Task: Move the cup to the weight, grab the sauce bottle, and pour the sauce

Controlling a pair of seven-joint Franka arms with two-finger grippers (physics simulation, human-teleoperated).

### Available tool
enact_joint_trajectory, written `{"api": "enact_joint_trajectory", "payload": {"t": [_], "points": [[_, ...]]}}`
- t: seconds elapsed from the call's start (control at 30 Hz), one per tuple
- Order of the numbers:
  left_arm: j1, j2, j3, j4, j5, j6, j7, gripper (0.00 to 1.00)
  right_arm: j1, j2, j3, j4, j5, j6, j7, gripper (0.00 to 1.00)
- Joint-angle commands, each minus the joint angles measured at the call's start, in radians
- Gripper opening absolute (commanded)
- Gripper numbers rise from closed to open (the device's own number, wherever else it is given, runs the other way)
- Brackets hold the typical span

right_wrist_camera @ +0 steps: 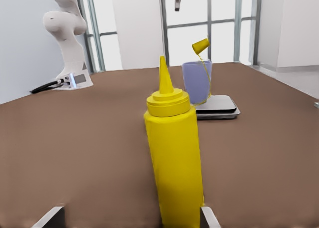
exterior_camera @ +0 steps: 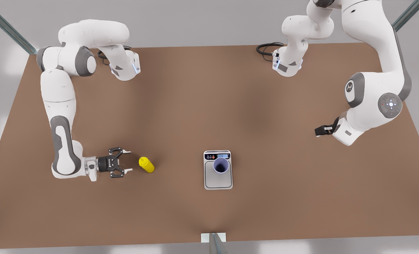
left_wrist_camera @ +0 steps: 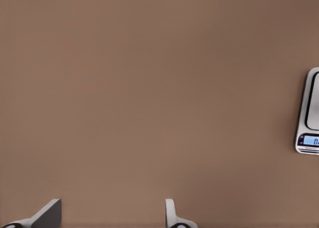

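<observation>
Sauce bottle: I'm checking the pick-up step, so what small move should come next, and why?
Probably ease the right end effector forward so its open fingers straddle the sauce bottle, then close. The bottle stands upright just ahead of it, ungrasped, while the cup already sits on the weight. The left end effector waits aloft, open.

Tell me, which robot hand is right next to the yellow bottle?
The right tool, at the front view's left, open beside the sauce bottle. The left tool waits far off across the table.
</observation>
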Motion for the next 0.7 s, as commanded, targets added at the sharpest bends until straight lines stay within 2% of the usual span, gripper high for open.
{"api": "enact_joint_trajectory", "payload": {"t": [0.0, 0.07, 0.13, 0.17, 0.27, 0.3, 0.37, 0.4, 0.43, 0.5, 0.67], "points": [[0.0, 0.0, 0.0, 0.0, 0.0, 0.001, 0.0, 1.0, -0.014, -0.014, 0.0, 0.003, -0.022, -0.013, 0.013, 1.0], [0.0, 0.0, 0.0, 0.0, 0.0, 0.001, -0.006, 1.0, -0.035, -0.164, 0.0, 0.01, -0.143, -0.075, 0.246, 1.0], [-0.002, 0.0, 0.0, 0.0, 0.0, 0.001, -0.006, 1.0, 0.071, -0.332, -0.008, 0.043, -0.318, -0.043, 0.561, 1.0], [-0.002, 0.0, 0.0, 0.0, 0.0, 0.001, -0.006, 1.0, 0.138, -0.401, -0.003, 0.036, -0.426, 0.046, 0.728, 1.0], [-0.002, 0.0, -0.002, 0.002, 0.002, 0.001, -0.008, 1.0, 0.33, -0.525, -0.012, 0.04, -0.732, 0.16, 1.312, 1.0], [-0.002, 0.0, 0.0, 0.002, 0.002, 0.002, -0.008, 1.0, 0.339, -0.552, -0.006, 0.035, -0.86, 0.163, 1.538, 1.0], [-0.002, 0.0, -0.002, 0.002, 0.002, 0.002, -0.008, 1.0, 0.342, -0.609, 0.001, 0.026, -0.953, 0.139, 2.108, 1.0], [-0.002, 0.0, 0.0, 0.002, 0.002, 0.002, -0.008, 1.0, 0.359, -0.651, 0.001, 0.024, -1.015, 0.134, 2.277, 1.0], [-0.002, 0.0, -0.002, 0.002, 0.002, 0.002, -0.008, 1.0, 0.364, -0.689, 0.0, 0.041, -1.024, 0.048, 2.348, 1.0], [-0.002, 0.0, -0.002, 0.002, 0.002, 0.002, -0.008, 1.0, 0.356, -0.735, 0.0, 0.032, -1.019, 0.042, 2.347, 1.0], [-0.002, 0.0, -0.002, 0.003, 0.003, 0.002, -0.008, 1.0, 0.359, -0.735, 0.001, 0.032, -1.019, 0.034, 2.313, 1.0]]}}
